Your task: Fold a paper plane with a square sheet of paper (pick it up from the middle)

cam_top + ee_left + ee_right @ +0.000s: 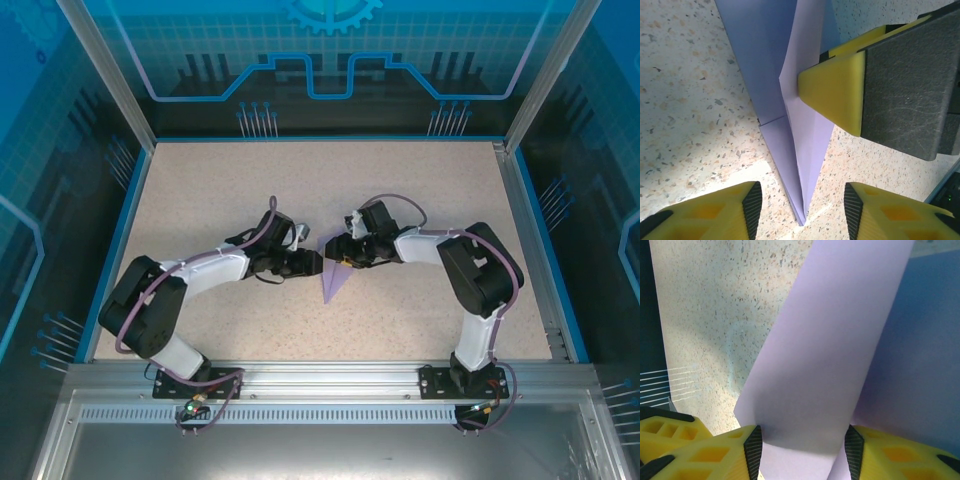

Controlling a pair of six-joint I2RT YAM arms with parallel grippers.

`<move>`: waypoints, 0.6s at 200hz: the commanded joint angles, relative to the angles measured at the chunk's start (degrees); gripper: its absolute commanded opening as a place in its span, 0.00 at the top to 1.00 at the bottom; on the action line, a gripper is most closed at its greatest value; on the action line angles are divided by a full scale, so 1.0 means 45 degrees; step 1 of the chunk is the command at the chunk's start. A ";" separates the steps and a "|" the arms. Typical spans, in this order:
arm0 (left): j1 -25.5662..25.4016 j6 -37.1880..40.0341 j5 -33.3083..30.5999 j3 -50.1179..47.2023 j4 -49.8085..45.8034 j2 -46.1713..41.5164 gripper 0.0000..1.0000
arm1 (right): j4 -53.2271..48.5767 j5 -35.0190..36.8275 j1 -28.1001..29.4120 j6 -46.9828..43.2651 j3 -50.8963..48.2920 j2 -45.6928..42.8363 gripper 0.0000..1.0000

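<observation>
Top view: left arm reaches in from the near left corner over the speckled bench [250, 180]; left pincer [306, 263] at mid-bench, pointing right, just beside the paper plane [333, 278]; plane is lavender, a slim dart, its point toward the near edge, lying between the two pincers; right pincer [346, 254] at the plane's right side, pointing left.

Left wrist view: left pincer's jaws stand moderately apart, holding nothing; the plane's point lies flat on the bench in the gap between the two pads [753, 202], touching neither; central crease and a layered fold edge show along the body; one yellow fingertip [832, 95] of the right pincer touches the plane's right-hand wing.

Right wrist view: right pincer's jaws also apart; a pale lavender flap rises between the pads and spans the gap from one to the other; cannot tell whether its edges touch the pads; a darker lavender layer lies to the right, behind the flap.
</observation>
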 commanded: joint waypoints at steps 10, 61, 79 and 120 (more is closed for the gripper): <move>0.0221 0.0290 0.0530 -0.0411 -0.0489 -0.0655 0.42 | 0.0469 -0.0514 0.0324 0.0238 0.0282 0.0363 0.52; 0.0473 0.0520 0.0709 -0.0613 -0.0807 -0.0839 0.39 | 0.0192 -0.0241 0.0630 0.0079 0.0402 0.0469 0.62; 0.0535 0.0578 0.0773 -0.0659 -0.0846 -0.0819 0.39 | 0.0011 -0.0060 0.0679 -0.0044 0.0438 0.0340 0.70; 0.0593 0.0589 0.0774 -0.0724 -0.0924 -0.0936 0.35 | -0.0502 0.0330 0.0706 -0.0293 0.0614 -0.0382 0.86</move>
